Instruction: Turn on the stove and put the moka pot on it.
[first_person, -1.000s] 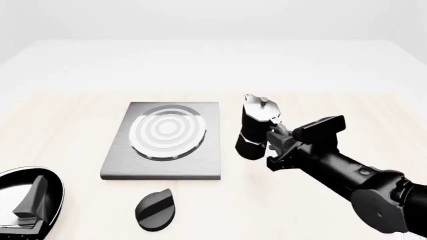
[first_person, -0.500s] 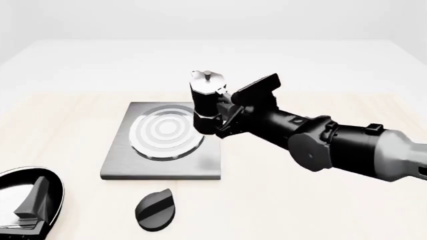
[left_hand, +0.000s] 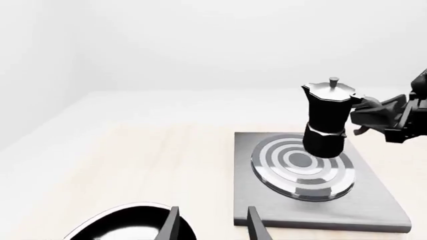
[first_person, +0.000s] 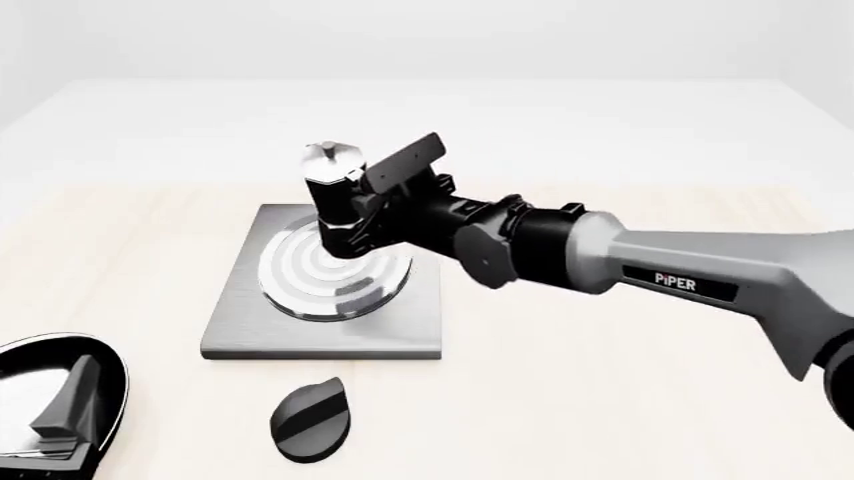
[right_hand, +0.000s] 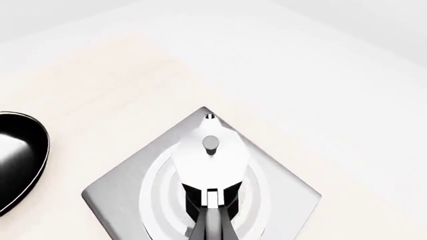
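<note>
The right tool (first_person: 363, 208) is shut on the handle of the moka pot (first_person: 334, 200) and holds it just over the rings of the stove (first_person: 327, 330). A second ago the pot was beside the stove. It looks not set down yet. The knob (first_person: 312, 420) waits, apart from the left tool (left_hand: 212, 227), which is open and empty.

A pale, wood-toned worktop (first_person: 601, 400) is carrying three things directly. The stove (first_person: 234, 320), a flat grey square plate with silver burner rings, is lying left of the middle. Its separate black oval knob (first_person: 312, 420) is sitting just in front of the plate, apart from it. A black round pan (first_person: 94, 420) is resting at the near left corner, partly cut off by the picture's edge.
</note>
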